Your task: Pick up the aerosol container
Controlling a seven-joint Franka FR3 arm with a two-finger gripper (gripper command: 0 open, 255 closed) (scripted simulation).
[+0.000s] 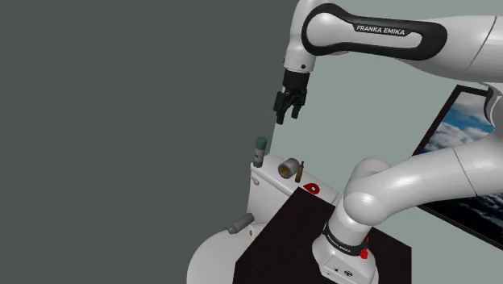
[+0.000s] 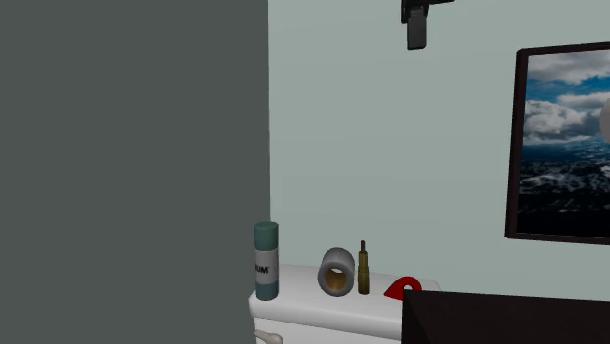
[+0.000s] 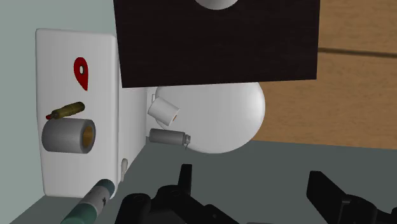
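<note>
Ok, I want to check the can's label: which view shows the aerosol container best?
The second exterior view: the aerosol container stands upright on the white tank lid, side-on, teal cap and label showing. The shoulder view shows it small and far; the wrist view shows it foreshortened, from above.

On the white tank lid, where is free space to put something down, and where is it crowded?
Free: the end of the lid beyond the red object, and a gap between aerosol can and grey roll. Crowded: roll, small bottle and red object sit close together.
</note>
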